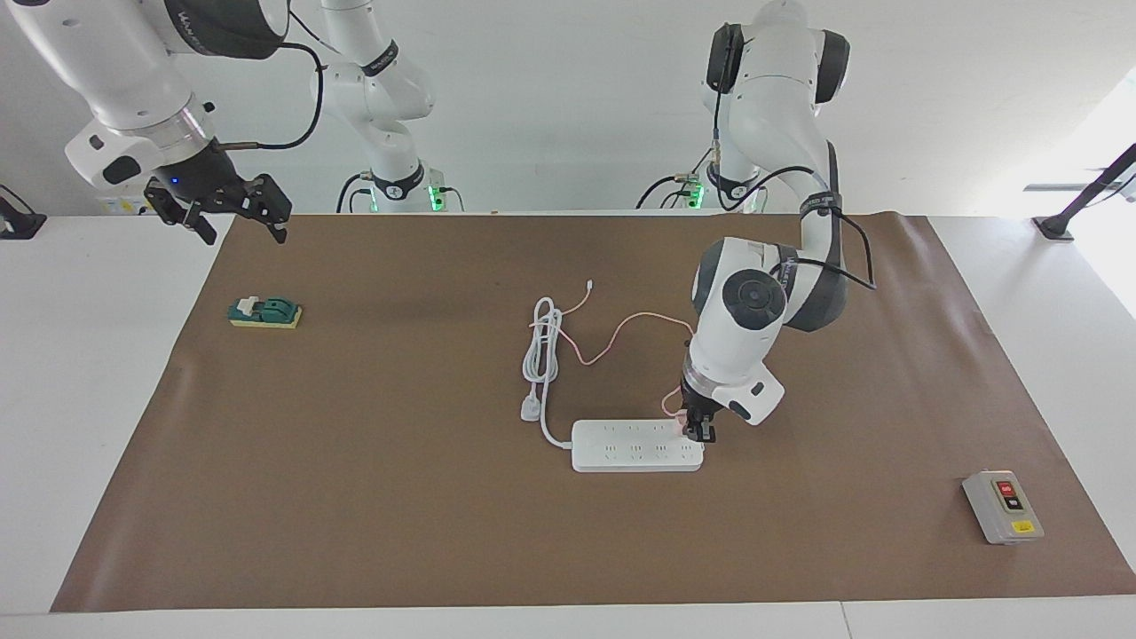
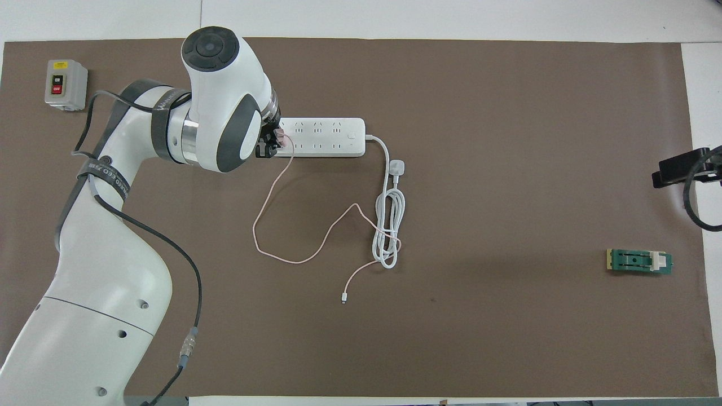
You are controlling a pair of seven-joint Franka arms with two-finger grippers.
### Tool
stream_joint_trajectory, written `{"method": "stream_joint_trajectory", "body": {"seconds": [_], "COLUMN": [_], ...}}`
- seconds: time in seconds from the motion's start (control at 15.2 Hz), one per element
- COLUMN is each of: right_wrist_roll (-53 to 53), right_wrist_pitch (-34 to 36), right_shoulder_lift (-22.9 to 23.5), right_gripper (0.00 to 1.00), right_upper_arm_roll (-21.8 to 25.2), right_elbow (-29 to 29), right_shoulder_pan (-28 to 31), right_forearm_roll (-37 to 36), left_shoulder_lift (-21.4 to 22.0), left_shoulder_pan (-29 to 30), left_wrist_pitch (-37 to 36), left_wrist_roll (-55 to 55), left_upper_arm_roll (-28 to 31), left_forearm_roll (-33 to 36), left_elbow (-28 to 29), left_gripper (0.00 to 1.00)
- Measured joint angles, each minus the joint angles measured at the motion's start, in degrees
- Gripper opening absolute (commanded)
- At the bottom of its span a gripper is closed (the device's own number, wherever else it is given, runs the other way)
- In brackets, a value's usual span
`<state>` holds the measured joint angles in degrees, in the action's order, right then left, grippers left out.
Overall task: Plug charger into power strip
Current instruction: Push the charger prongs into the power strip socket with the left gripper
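Right pincer (image 1: 238, 217) wide open, holding nothing, parked up over the counter (image 1: 355, 497) corner at the right arm's end on the robots' edge; that arm waits. Green knife switch (image 1: 264, 311) sits near that same end. Charger cable (image 2: 293, 248) loops loose mid-counter, crossing the coiled white cord (image 2: 389, 225) but not its three-pin plug (image 2: 398, 167); free connector end lies nearest the robots.

Left pincer (image 1: 698, 432) clamped on the charger (image 2: 280, 138), a small pink cube, right at the power strip (image 1: 635, 446), on the last socket at the left arm's end. Can't tell if the prongs are seated.

Handling guess: charger is light, rigid, smooth plastic, so grip the flat sides and press straight down; any tilt binds the prongs. Strip is light and unanchored, may slide or tip under an off-axis push. Cable is limp, little drag.

Grey on/off switch box (image 1: 1003, 507) near the counter corner farthest from the robots, left arm's end. No containers here.
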<state>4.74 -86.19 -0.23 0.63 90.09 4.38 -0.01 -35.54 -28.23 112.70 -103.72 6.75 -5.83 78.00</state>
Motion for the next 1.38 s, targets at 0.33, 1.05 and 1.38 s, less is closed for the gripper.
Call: {"method": "stream_joint_trajectory", "body": {"seconds": [0.33, 1.05, 1.38], "right_wrist_roll": [0.0, 0.0, 0.0], "right_wrist_pitch": [0.0, 0.0, 0.0], "right_shoulder_lift": [0.0, 0.0, 0.0], "right_gripper": [1.00, 1.00, 1.00], "right_upper_arm_roll": [0.0, 0.0, 0.0], "right_elbow": [0.0, 0.0, 0.0], "right_shoulder_pan": [0.0, 0.0, 0.0], "right_forearm_roll": [0.0, 0.0, 0.0], "left_shoulder_lift": [0.7, 2.1, 2.8], "left_shoulder_pan": [-0.1, -0.7, -0.9], "left_wrist_pitch": [0.5, 6.3, 7.6], "left_wrist_roll": [0.2, 0.3, 0.3], "left_upper_arm_roll": [-0.1, 0.1, 0.1], "left_forearm_roll": [0.0, 0.3, 0.6], "left_elbow": [1.5, 6.5, 7.8], "left_gripper": [0.00, 0.00, 0.31]}}
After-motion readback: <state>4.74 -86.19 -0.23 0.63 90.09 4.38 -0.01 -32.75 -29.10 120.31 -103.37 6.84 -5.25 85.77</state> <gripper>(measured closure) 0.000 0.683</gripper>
